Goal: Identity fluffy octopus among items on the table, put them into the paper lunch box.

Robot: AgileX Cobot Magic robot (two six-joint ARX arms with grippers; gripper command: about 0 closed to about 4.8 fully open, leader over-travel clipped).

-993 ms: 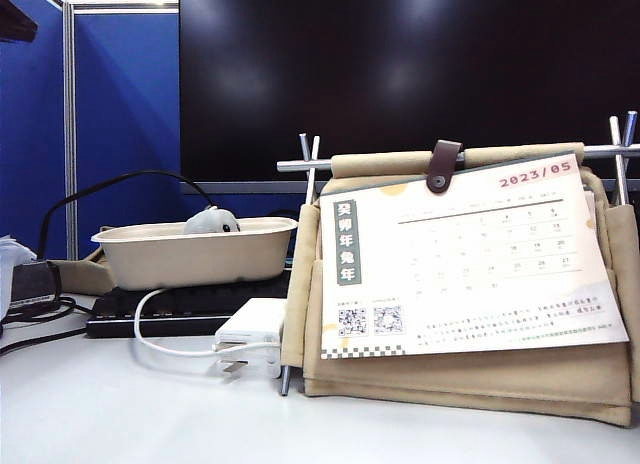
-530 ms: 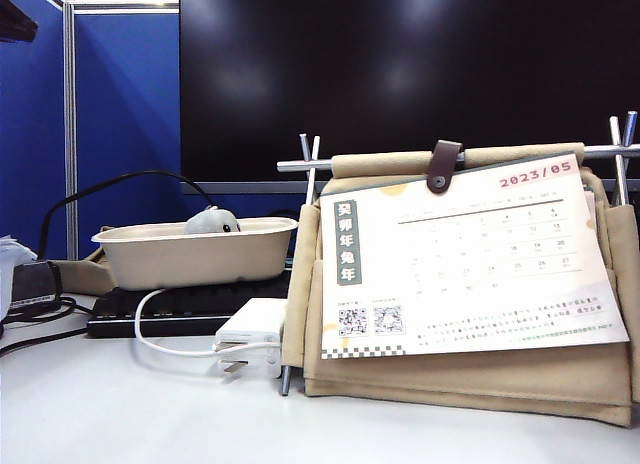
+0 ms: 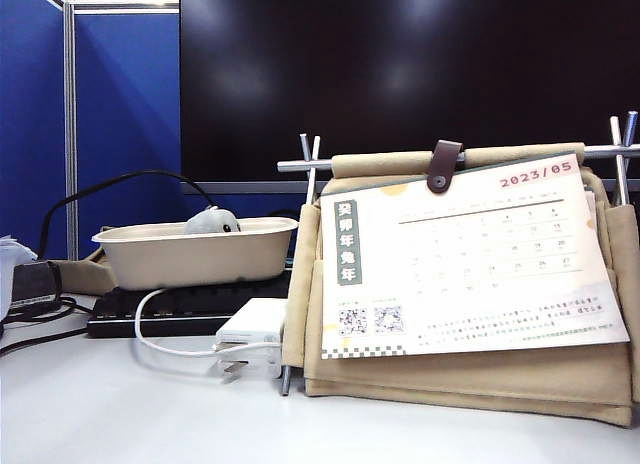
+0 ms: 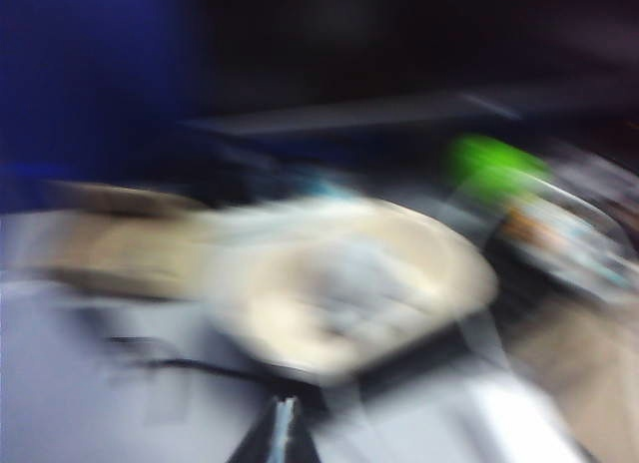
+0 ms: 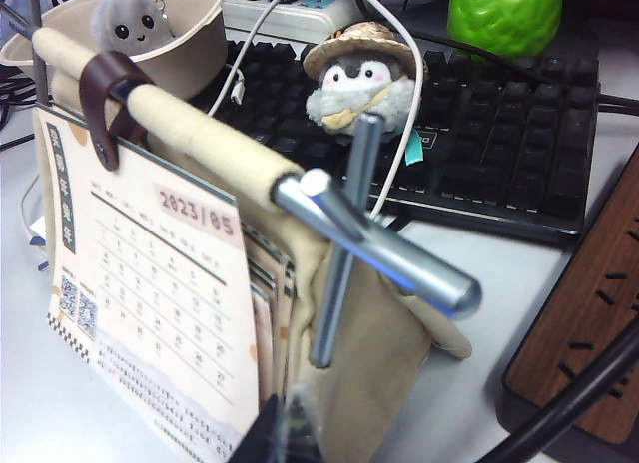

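The fluffy octopus (image 3: 212,222) is a small grey plush with dark eyes, and only its dome shows over the rim of the beige paper lunch box (image 3: 195,254). The right wrist view shows the octopus (image 5: 128,22) sitting inside the lunch box (image 5: 195,49). My right gripper (image 5: 285,435) is shut and empty, close behind the calendar organiser. The left wrist view is smeared by motion. In it the lunch box (image 4: 300,313) is a pale oval ahead of my left gripper (image 4: 283,428), whose fingers meet with nothing between them. Neither gripper shows in the exterior view.
A tan fabric organiser with a calendar (image 3: 460,274) on a metal rod frame (image 5: 369,238) fills the front right. The lunch box rests on a black keyboard (image 5: 499,134). A penguin plush (image 5: 359,79), a green ball (image 5: 504,14), a white adapter (image 3: 250,329) and a wooden board (image 5: 589,313) lie around.
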